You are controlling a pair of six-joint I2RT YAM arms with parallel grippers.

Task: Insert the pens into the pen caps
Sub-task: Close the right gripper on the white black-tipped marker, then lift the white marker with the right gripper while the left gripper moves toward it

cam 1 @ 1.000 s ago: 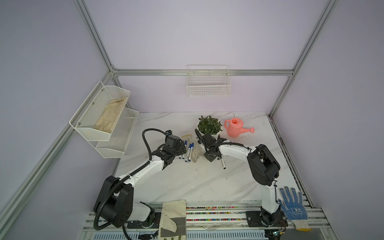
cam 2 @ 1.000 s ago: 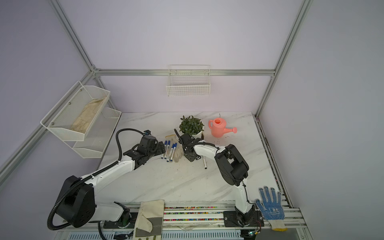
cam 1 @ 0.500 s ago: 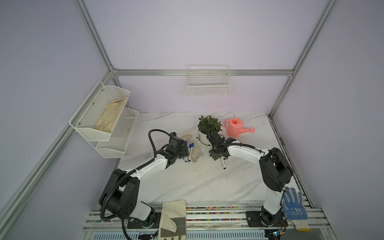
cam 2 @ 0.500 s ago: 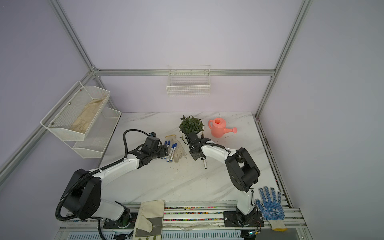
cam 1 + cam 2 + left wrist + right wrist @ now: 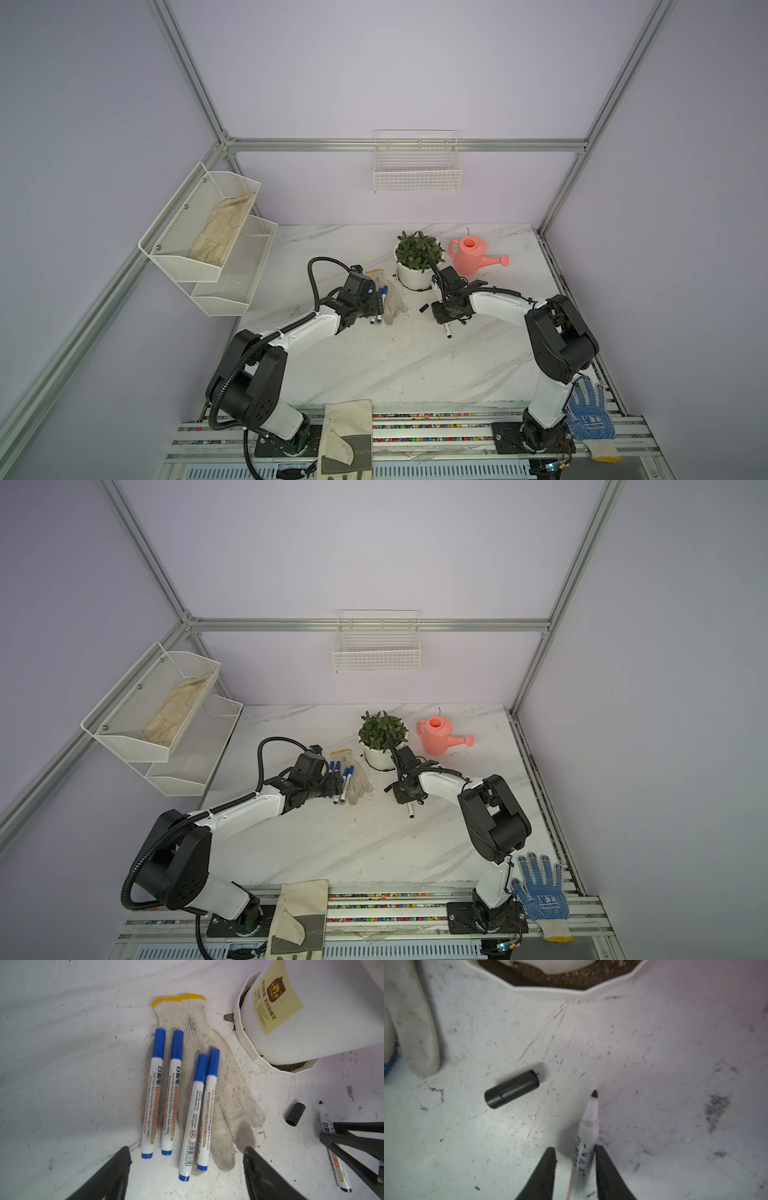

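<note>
Several white pens [image 5: 152, 1093] with blue pen caps [image 5: 159, 1043] pushed on lie side by side on a dirty knit glove [image 5: 228, 1084]. My left gripper [image 5: 186, 1150] hovers open just over their blue end plugs, touching none; both top views show it [image 5: 374, 305] [image 5: 336, 785] there. An uncapped black-tipped pen [image 5: 588, 1126] lies on the table between the fingers of my right gripper [image 5: 575, 1149]. One finger touches its barrel and a gap shows at the other. The loose black pen cap [image 5: 511, 1089] [image 5: 423, 308] lies on its side just left of that pen.
A white plant pot [image 5: 411, 278] stands right behind the black cap, with a pink watering can [image 5: 471, 255] beside it. A mesh shelf [image 5: 208, 241] hangs on the left wall, a wire basket [image 5: 415, 166] on the back wall. Gloves [image 5: 590, 411] [image 5: 347, 432] lie on the front rail.
My right gripper has moved right and nearer, from beside the glove to over the uncapped pen, and its jaws have narrowed around it. My left gripper has edged closer to the capped pens.
</note>
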